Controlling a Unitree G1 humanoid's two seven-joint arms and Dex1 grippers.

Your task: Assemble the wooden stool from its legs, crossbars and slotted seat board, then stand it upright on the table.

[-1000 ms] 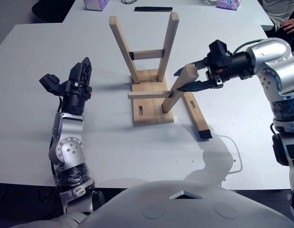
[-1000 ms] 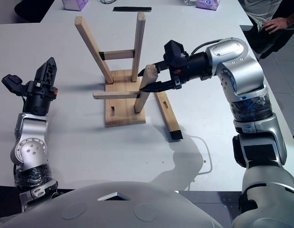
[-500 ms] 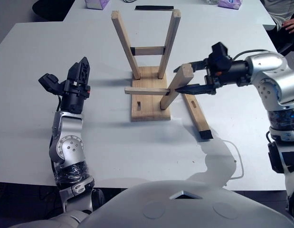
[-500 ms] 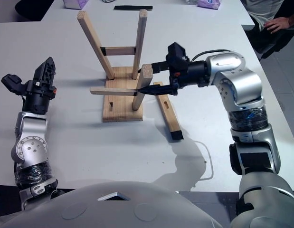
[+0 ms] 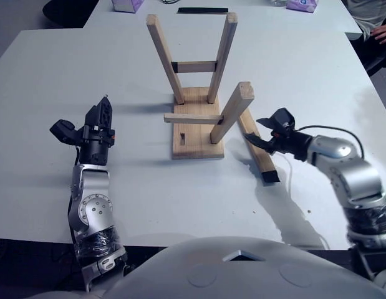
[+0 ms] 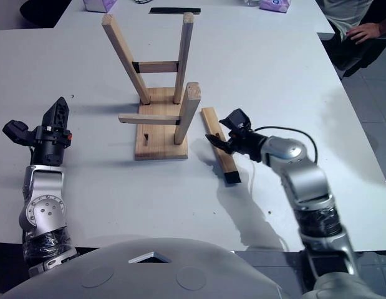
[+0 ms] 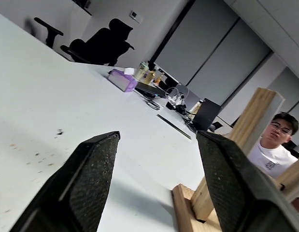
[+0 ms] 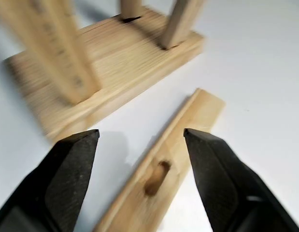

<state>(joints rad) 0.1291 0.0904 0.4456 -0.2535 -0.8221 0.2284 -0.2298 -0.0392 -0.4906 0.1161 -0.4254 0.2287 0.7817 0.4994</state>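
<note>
The slotted seat board (image 5: 197,140) lies flat mid-table. Two legs (image 5: 165,59) rise from its far end, joined by a crossbar (image 5: 194,66). A third leg (image 5: 233,112) stands at its right side, with a crossbar (image 5: 188,117) sticking out leftward from it. A loose leg (image 5: 260,154) with a black tip lies on the table right of the board. My right gripper (image 5: 260,132) is open just above that loose leg, whose slot (image 8: 157,178) sits between the fingers (image 8: 67,179). My left gripper (image 5: 100,109) is open, well left of the board, holding nothing.
Purple tissue boxes (image 5: 126,5) and a black strip (image 5: 202,10) sit at the table's far edge. A thin black cable (image 5: 300,187) arcs from my right gripper along my right arm. The white tabletop (image 5: 180,205) in front of the board is bare.
My right gripper let go of the third leg, which now stands upright in the board, and dropped back down to the loose leg. My left arm sank lower and nearer.
</note>
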